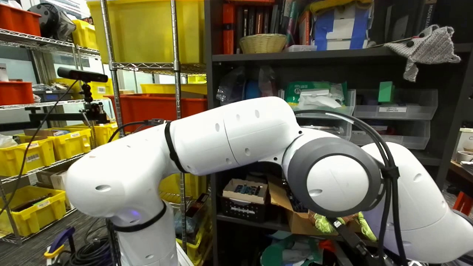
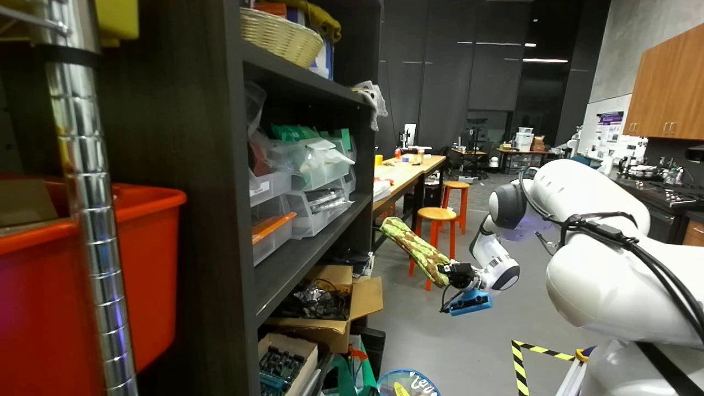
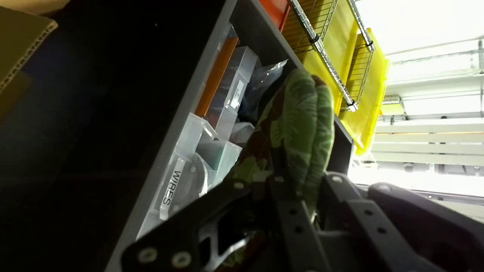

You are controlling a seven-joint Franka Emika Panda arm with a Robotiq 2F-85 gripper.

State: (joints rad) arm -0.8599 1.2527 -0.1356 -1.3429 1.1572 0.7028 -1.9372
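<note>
A long, padded fabric piece (image 2: 413, 247) with a green and brown leaf pattern extends from my gripper (image 2: 452, 270), tilted up toward the dark shelf unit (image 2: 305, 261). In the wrist view the jaws of the gripper (image 3: 302, 189) are closed around the near end of the fabric (image 3: 302, 121), which rises between the fingers in folds. Clear plastic bins, among them a bin labelled WIRES (image 3: 172, 185), lie beyond it to the left. In an exterior view the arm hides most of the gripper, and bits of the green fabric (image 1: 322, 224) show below the arm joint.
Clear bins (image 2: 324, 209) fill part of the middle shelf. An open cardboard box (image 2: 367, 297) stands lower, its flap sticking out. A knitted grey thing (image 1: 428, 46) hangs over the upper shelf edge. Orange-legged stools (image 2: 437, 214) stand behind the gripper. Wire racks with yellow bins (image 1: 33, 210) flank the shelf.
</note>
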